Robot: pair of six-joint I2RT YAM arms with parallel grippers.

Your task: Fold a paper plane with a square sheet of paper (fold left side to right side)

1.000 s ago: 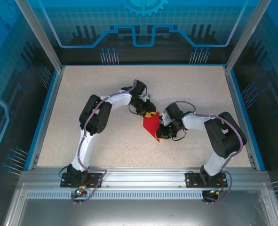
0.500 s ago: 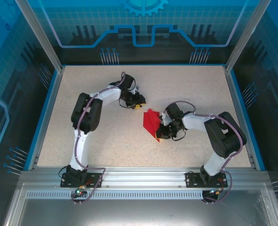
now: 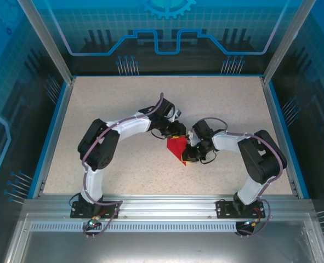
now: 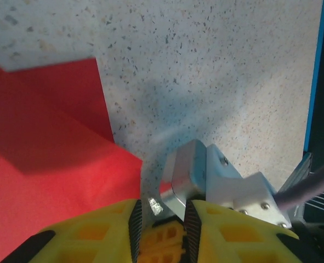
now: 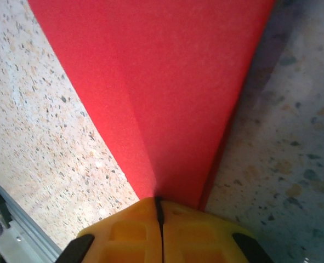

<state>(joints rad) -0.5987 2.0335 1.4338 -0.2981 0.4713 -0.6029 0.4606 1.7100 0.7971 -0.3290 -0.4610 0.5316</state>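
At the centre of the speckled table (image 3: 123, 104), the red paper (image 3: 177, 147) lies folded to a pointed wedge, seemingly still short of a plane, its near tip pinched in the closed right gripper (image 3: 188, 154), the left gripper (image 3: 176, 131) narrowly parted at its far edge.

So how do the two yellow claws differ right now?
The right gripper is shut tight on the red paper, which fans out from it; the left gripper shows a narrow gap and clamps nothing. The right gripper reaches in from the paper's right, the left gripper from its far side. Both are yellow-tipped and close to the paper.
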